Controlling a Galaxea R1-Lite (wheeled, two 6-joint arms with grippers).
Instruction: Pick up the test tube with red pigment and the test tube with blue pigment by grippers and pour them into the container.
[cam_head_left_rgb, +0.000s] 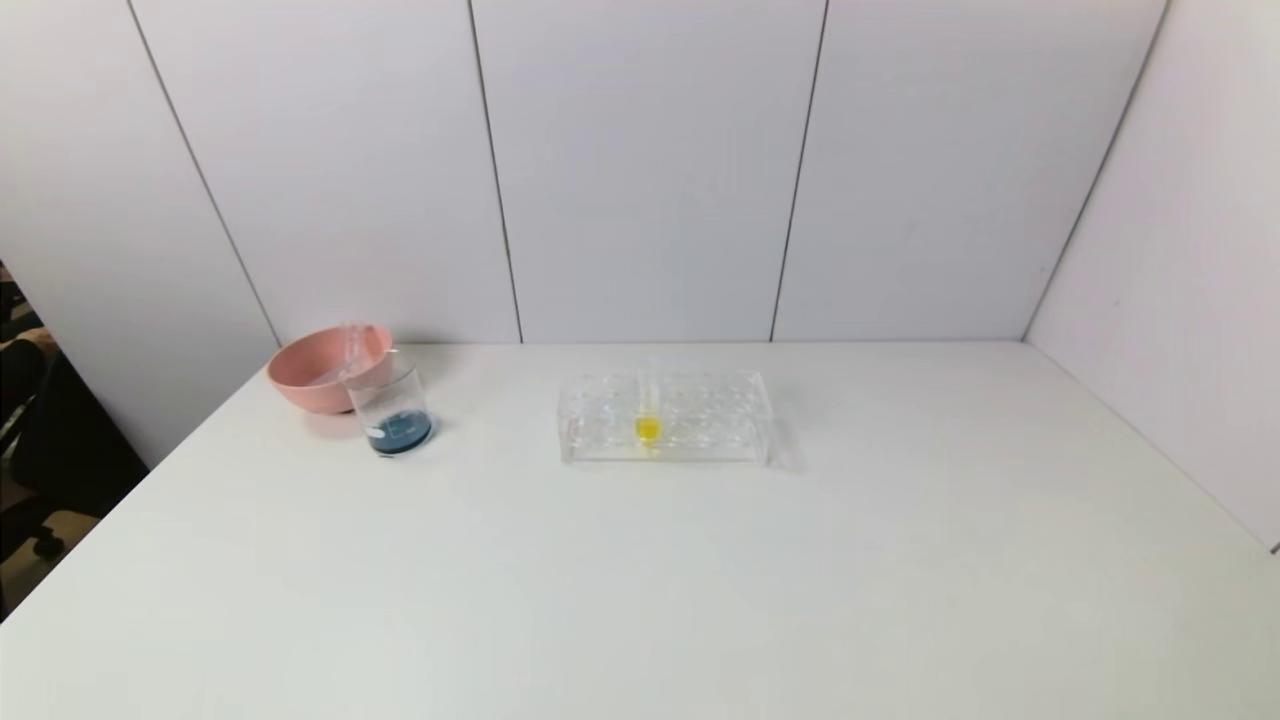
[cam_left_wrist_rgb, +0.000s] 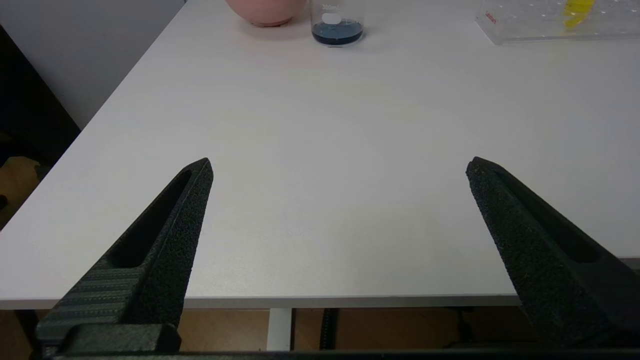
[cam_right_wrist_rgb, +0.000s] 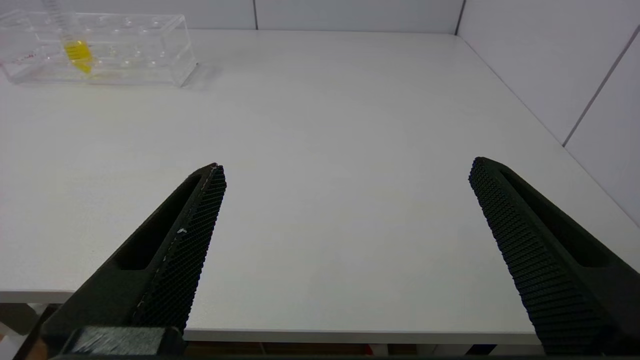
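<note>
Container (cam_head_left_rgb: 398, 412), dark blue liquid inside, stood far-left on the surface (cam_head_left_rgb: 640, 580) beside the pink bowl (cam_head_left_rgb: 322, 368), ahead of the nearer left gripper (cam_left_wrist_rgb: 340, 167); both grippers spread empty; red and blue tubes not discernible.

Worktop (cam_head_left_rgb: 640, 580): smooth, matt white laminate look. Container (cam_head_left_rgb: 393, 408): clear, glossy, glass-like. Rack (cam_head_left_rgb: 664, 417): transparent glossy plastic. Bowl (cam_head_left_rgb: 325, 368): matt pink plastic. Left tool (cam_left_wrist_rgb: 340, 167) fingers (cam_left_wrist_rgb: 170, 235): black, rough grainy plastic; right tool (cam_right_wrist_rgb: 347, 170) fingers (cam_right_wrist_rgb: 525, 240): black, fine-ribbed texture.
</note>
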